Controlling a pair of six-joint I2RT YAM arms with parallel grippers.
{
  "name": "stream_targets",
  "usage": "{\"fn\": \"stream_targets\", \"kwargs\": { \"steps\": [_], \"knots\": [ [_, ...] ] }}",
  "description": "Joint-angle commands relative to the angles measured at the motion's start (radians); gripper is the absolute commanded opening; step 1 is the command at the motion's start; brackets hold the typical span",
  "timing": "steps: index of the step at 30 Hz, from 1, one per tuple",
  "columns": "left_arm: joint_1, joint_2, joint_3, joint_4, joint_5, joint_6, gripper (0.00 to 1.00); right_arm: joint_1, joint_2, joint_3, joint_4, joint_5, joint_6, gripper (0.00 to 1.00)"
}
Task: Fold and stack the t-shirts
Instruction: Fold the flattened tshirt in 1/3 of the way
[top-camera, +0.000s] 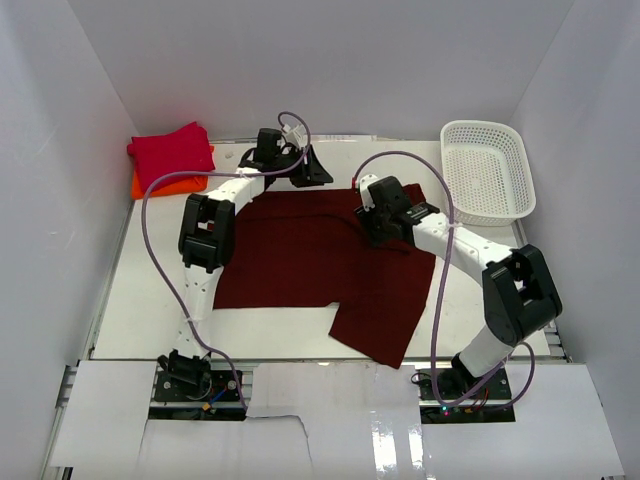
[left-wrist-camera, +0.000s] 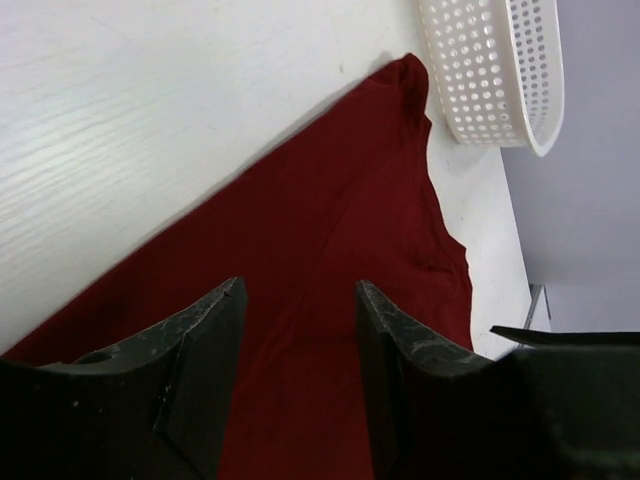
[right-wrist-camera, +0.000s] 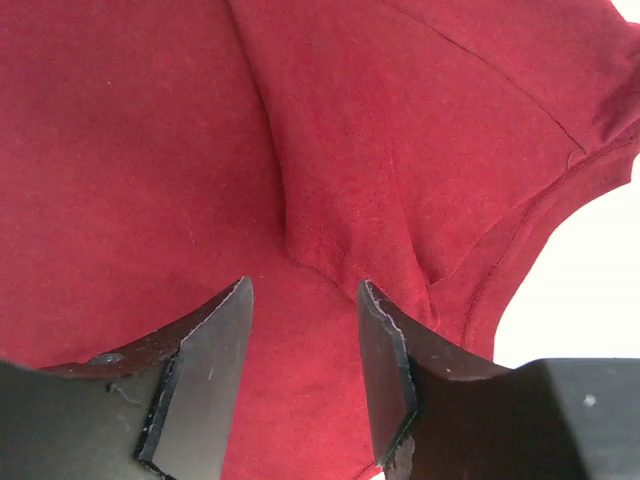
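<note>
Here, at your far left, the crimson t-shirt (top-camera: 172, 150) lies folded on the orange t-shirt (top-camera: 150, 186). Your left gripper (left-wrist-camera: 300, 288) hangs released, gripping nothing, at the far edge of the maroon t-shirt (top-camera: 300, 255) spread mid-table. Your right gripper (right-wrist-camera: 304, 288), likewise released, sits low over its right half. The basket (top-camera: 485, 175) stands far right.

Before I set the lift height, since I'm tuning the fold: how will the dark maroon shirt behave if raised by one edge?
Probably floppy: the maroon shirt lies flat and shows a soft ridge in the right wrist view, so it should drape. Likely light, being thin cloth. It may drag across the smooth table rather than hold shape.
</note>
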Motion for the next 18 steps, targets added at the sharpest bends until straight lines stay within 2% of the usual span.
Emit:
{"fn": "stream_targets", "kwargs": {
  "steps": [1,7,18],
  "knots": [
    [-0.024,-0.014,0.046,-0.021,0.06,-0.009,0.57,0.021,0.009,-0.005,0.05,0.095,-0.02,0.52],
    [-0.047,0.009,0.048,-0.017,0.112,-0.031,0.57,0.048,0.057,-0.01,0.085,0.137,-0.026,0.49],
    [-0.049,0.072,0.012,-0.029,0.168,-0.031,0.55,0.068,0.196,0.036,0.15,0.151,-0.048,0.5]
  ]
}}
